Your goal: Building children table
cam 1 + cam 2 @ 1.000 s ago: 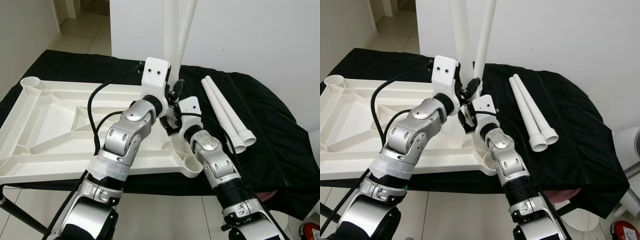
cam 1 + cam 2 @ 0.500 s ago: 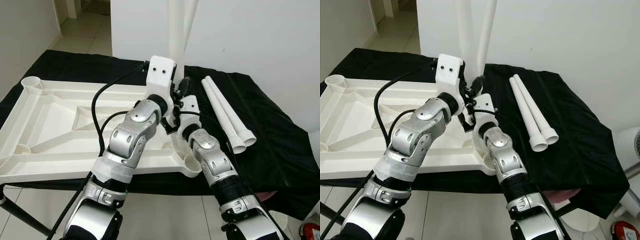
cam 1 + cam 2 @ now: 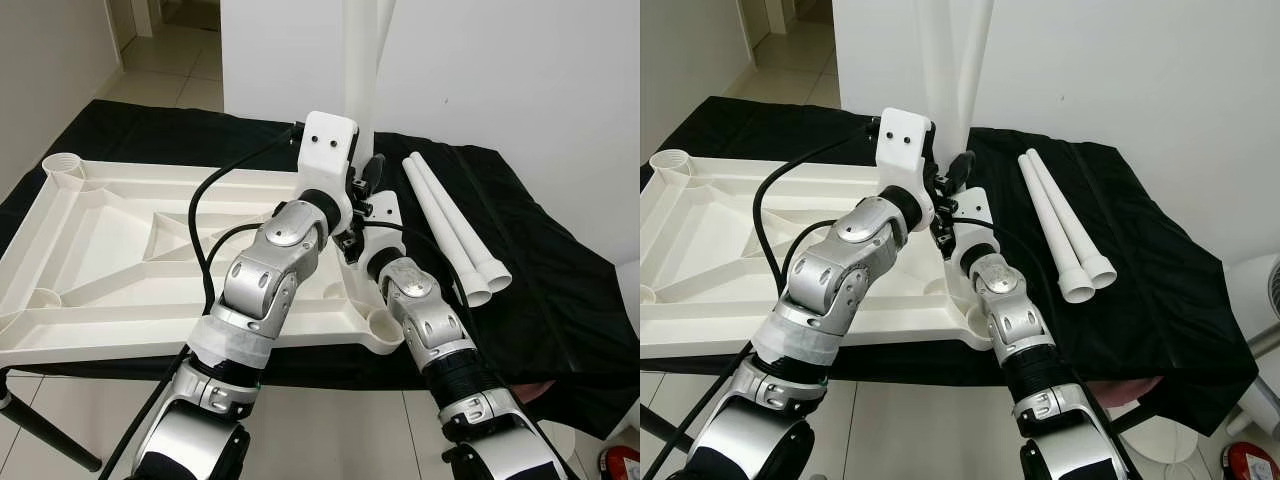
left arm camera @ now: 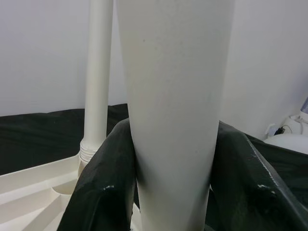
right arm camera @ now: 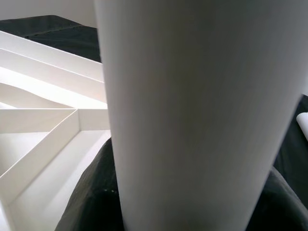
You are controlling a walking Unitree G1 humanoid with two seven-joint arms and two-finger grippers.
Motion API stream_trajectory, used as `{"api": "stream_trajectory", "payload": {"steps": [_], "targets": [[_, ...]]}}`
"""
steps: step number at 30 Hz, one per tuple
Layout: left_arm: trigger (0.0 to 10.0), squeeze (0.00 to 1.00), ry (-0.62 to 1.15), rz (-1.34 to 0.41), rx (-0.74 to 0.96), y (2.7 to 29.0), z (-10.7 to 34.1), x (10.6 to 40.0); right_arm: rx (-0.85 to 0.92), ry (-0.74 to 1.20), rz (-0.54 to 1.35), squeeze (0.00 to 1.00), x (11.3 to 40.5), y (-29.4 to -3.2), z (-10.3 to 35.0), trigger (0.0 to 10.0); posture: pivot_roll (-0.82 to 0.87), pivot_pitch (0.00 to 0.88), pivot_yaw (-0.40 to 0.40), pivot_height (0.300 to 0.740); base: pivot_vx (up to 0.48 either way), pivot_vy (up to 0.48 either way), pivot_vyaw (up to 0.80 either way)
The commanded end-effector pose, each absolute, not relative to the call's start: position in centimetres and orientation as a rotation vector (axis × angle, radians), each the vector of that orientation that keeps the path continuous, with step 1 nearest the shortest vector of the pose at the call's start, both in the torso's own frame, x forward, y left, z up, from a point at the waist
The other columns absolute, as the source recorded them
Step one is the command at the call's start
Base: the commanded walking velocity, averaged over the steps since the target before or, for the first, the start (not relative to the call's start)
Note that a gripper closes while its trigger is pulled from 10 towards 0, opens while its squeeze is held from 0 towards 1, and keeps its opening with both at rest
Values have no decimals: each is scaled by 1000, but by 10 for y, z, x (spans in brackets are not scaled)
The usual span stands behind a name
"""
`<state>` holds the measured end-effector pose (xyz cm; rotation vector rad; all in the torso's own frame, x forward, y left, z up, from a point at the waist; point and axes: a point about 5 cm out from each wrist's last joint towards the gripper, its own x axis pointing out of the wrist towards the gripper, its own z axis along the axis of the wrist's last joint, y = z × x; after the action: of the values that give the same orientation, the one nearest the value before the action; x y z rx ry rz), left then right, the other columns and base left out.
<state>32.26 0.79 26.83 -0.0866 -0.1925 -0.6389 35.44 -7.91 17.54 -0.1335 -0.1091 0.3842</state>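
The white plastic tabletop (image 3: 120, 250) lies upside down on a black cloth (image 3: 560, 280), with ribs and round sockets at its corners. Two smooth round white legs (image 3: 358, 60) stand together at its far right corner. The left gripper (image 4: 173, 192) is closed around one leg, the right gripper (image 5: 192, 202) around the other. A second ago the legs leaned apart; now they are almost side by side. Two loose legs (image 3: 455, 235) lie to the right.

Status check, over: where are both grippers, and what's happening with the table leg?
Left gripper and right gripper both shut on upright white plastic table leg. Upturned white plastic tabletop beneath. Two spare white legs lie aside, not obstructing.
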Motion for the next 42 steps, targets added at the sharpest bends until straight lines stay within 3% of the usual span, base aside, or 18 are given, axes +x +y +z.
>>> {"api": "stream_trajectory", "payload": {"steps": [1,2,4,7,8,20,21,33,42], "targets": [[10000,0,-216,-700,-87,-4,273,314,-124,-113,372,0,357,-80,178,0,26,0,-137,740,0,0,0],[10000,0,-216,-700,-87,-4,273,314,-124,-113,372,0,357,-80,178,0,26,0,-137,740,0,0,0],[10000,0,-222,-722,-105,-4,274,312,-123,-110,348,0,359,-82,178,10000,30,0,-137,740,0,0,0],[10000,0,-221,-731,-118,-4,274,312,-122,-109,342,0,359,-82,178,10000,30,0,-137,740,0,0,0],[10000,1000,-217,-743,-123,-4,273,311,-117,-109,339,0,360,-82,178,10000,31,0,-135,740,0,0,0],[10000,1000,-245,-763,-167,3,279,310,-93,-97,326,0,360,-83,176,10000,33,0,-136,740,0,0,0],[10000,0,-244,-753,-170,6,278,311,-88,-97,318,0,360,-84,175,10000,33,0,-135,740,0,0,0],[10000,0,-216,-711,-216,29,265,312,63,-85,150,0,365,-110,175,10000,34,0,-135,740,0,0,0],[10000,0,-196,-702,-102,37,241,306,42,-109,130,0,360,-118,172,10000,33,0,-134,740,0,0,0]]}}
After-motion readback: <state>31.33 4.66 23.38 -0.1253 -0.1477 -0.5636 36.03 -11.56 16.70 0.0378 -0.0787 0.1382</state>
